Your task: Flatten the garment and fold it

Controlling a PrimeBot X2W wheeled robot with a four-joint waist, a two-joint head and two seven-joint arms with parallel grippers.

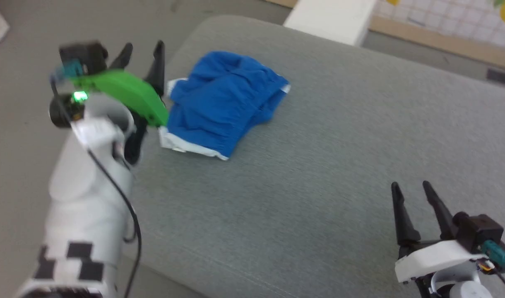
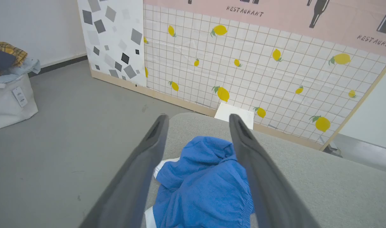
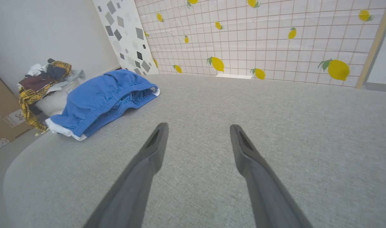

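Note:
The garment (image 1: 225,101) is a bright blue pair of shorts with white trim, lying crumpled near the far left corner of the grey padded surface (image 1: 318,165). My left gripper (image 1: 145,47) hovers open just left of it, above the surface's left edge, holding nothing. In the left wrist view the garment (image 2: 205,183) shows between and below the spread fingers (image 2: 148,152). My right gripper (image 1: 410,186) stands open at the near right, far from the garment, nothing in it. The right wrist view shows the garment (image 3: 101,98) at the far left, beyond the open fingers (image 3: 155,148).
A white bin (image 2: 9,101) piled with clothes stands on the floor to the left. A lemon-patterned wall panel (image 2: 259,72) and a white block (image 1: 331,18) lie beyond the surface's far edge. A cardboard box (image 3: 0,117) sits at the left.

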